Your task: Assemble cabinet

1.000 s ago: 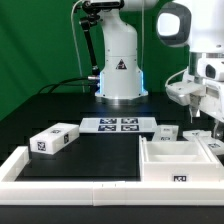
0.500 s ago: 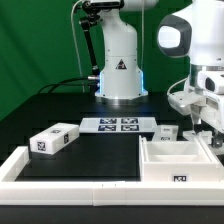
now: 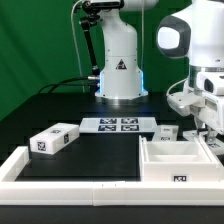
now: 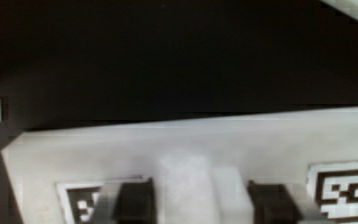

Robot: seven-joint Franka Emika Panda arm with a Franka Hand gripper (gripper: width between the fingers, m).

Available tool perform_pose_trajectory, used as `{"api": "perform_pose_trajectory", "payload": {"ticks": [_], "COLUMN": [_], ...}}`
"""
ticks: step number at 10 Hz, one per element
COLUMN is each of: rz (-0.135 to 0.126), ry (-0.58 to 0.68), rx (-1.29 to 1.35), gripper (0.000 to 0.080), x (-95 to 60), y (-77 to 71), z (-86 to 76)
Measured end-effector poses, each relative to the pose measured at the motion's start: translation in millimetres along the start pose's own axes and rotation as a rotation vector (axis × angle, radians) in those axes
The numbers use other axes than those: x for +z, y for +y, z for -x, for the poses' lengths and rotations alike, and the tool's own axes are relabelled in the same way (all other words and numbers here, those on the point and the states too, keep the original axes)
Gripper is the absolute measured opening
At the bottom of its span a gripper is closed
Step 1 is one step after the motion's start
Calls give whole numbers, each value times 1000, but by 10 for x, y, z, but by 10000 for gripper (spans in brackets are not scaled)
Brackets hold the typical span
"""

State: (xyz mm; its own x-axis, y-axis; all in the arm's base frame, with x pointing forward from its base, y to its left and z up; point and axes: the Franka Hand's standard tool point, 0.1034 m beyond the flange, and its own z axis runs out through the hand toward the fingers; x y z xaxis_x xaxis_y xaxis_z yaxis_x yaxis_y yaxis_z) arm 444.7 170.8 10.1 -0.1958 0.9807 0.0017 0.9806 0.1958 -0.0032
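Note:
The cabinet's square white shell (image 3: 176, 160) lies open side up at the exterior view's front right. A smaller white box part (image 3: 55, 140) with tags lies at the left, and another small tagged part (image 3: 167, 131) sits behind the shell. My gripper (image 3: 203, 128) hangs low at the shell's far right corner. In the wrist view my gripper (image 4: 197, 200) has its dark fingers (image 4: 131, 202) closing in on both sides of a raised white rib of a tagged white cabinet part (image 4: 194, 150). The view is blurred.
The marker board (image 3: 120, 125) lies flat in front of the robot's white base (image 3: 120, 70). A low white border frame (image 3: 70, 172) runs along the table's front and left. A green backdrop stands behind.
My gripper has come down to the part behind the shell. It has hardly moved in the last half second.

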Motion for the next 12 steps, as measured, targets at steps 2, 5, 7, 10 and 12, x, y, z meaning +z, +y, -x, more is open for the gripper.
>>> {"api": "perform_pose_trajectory", "payload": {"ticks": [2,5,7,10,12], "rz": [-19,-19,-27,-12,-7], "ry": [-12,-12,-33,-48,-53], "rx": [26,29,78,128,143], "gripper": [68,68,68,68,69], "x": [-3,-1,-147,-371,-459], "y": [3,1,20,-1,-79], "z": [10,20,135,426,600]}}
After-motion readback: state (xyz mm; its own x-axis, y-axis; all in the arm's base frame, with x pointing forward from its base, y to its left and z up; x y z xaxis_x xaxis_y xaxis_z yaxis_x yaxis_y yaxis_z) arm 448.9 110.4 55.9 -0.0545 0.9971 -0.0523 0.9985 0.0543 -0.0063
